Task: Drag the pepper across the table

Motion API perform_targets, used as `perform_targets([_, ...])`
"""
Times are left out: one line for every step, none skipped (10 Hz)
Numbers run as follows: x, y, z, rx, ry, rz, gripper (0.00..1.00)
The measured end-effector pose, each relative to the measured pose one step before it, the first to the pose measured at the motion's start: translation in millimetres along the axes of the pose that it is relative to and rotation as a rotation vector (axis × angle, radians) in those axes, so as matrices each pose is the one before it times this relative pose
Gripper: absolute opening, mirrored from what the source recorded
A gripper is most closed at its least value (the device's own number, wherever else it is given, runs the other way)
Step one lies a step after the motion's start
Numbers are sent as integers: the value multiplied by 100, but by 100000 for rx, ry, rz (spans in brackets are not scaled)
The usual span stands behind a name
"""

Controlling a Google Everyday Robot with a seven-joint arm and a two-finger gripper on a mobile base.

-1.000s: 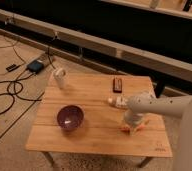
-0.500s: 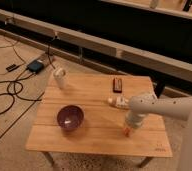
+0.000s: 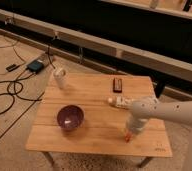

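Observation:
My gripper's fingertips show as a small orange-red shape just over the light-wood table, near the front right. My gripper comes in on a white arm from the right and points down, directly over the bare table top.
A purple bowl stands at the front left of the table. A white cup is at the back left and a dark bar at the back. A white bottle lies just behind the gripper. Cables and a box lie on the floor at left.
The gripper has moved a little toward the table's front edge, and its orange-red fingertips have moved the same way. The bowl, cup, bar and bottle have stayed put.

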Motion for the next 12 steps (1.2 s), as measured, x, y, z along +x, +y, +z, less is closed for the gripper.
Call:
perform_targets([1906, -629, -1, 456, 1068, -1414, 0])
perform_targets([1514, -535, -69, 250, 784, -960, 0])
perform_targets([1757, -487, -150, -70, 789, -1161, 0])
perform_targets([1949, -588, -194, 13, 765, -1185, 0])
perform_targets([1746, -409, -55, -248, 749, -888, 0])
perform_targets([2029, -480, 60, -169, 1252, -786, 0])
perform_targets([1824, -372, 120, -238, 1342, -572, 0])
perform_targets([2008, -439, 271, -192, 2154, -340, 0])
perform_targets([1494, -296, 281, -7, 1829, -455, 0])
perform_targets([2371, -335, 578, -436, 3342, -693, 0])
perform_targets([1112, -112, 288, -104, 1673, -384, 0])
perform_targets([1655, -169, 554, 8, 2693, -927, 1])
